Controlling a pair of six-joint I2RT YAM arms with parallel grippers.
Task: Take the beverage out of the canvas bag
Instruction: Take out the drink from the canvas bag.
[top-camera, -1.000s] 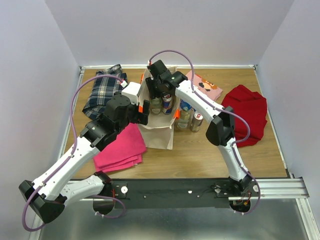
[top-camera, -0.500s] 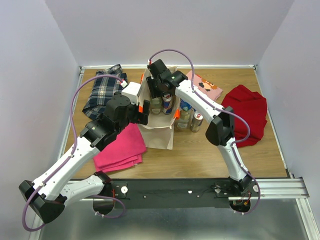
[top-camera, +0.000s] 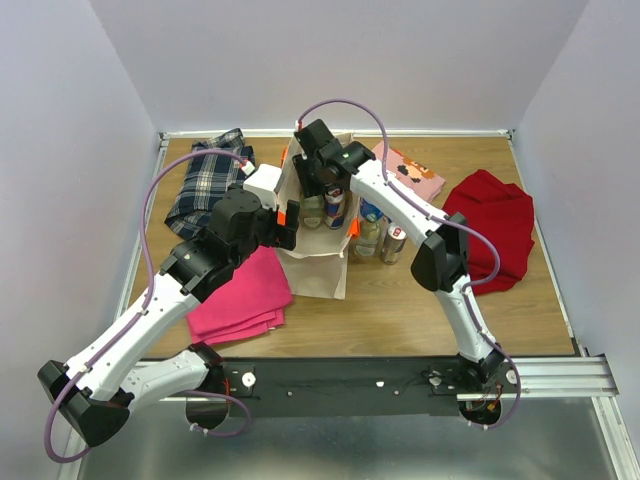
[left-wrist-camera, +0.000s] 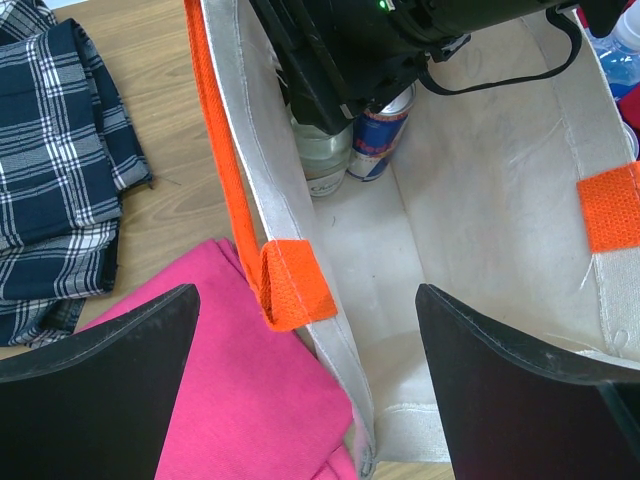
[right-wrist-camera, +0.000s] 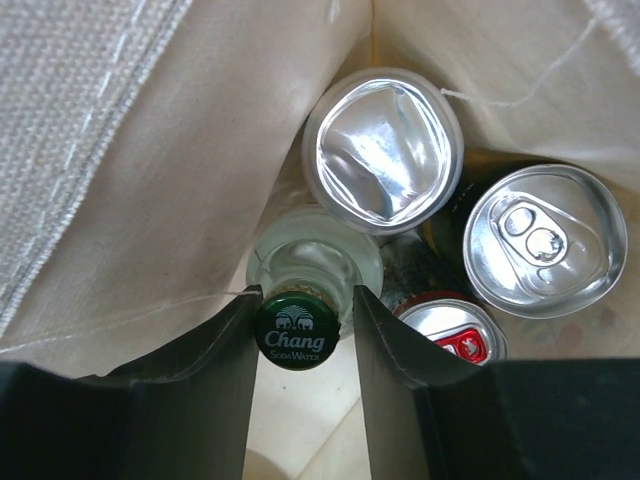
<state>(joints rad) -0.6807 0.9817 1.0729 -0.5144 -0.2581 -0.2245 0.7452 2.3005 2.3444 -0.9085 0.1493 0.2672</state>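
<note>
The beige canvas bag (top-camera: 318, 262) with orange handles (left-wrist-camera: 290, 290) stands upright mid-table. Inside it, a clear glass bottle with a green Chang cap (right-wrist-camera: 295, 330) is the beverage between my right gripper's (right-wrist-camera: 307, 300) fingers, which are closing on the cap and neck from both sides. In the top view the right gripper (top-camera: 318, 185) reaches down into the bag's mouth. My left gripper (left-wrist-camera: 305, 400) is open wide, with the bag's left wall between its fingers and not touching either. From the left wrist, the bottle (left-wrist-camera: 322, 160) shows under the right arm.
Also in the bag are a foil-lidded cup (right-wrist-camera: 383, 150), a silver can (right-wrist-camera: 545, 240) and a red-tabbed can (right-wrist-camera: 450, 330). Bottles (top-camera: 370, 235) stand right of the bag. A folded pink cloth (top-camera: 240, 295), plaid cloth (top-camera: 208, 185), red cloth (top-camera: 495, 225) and pink box (top-camera: 410, 172) lie around.
Both arms stay almost where they were, the right wrist shifting only slightly inside the bag. The left gripper is still open over the bag's wall.
</note>
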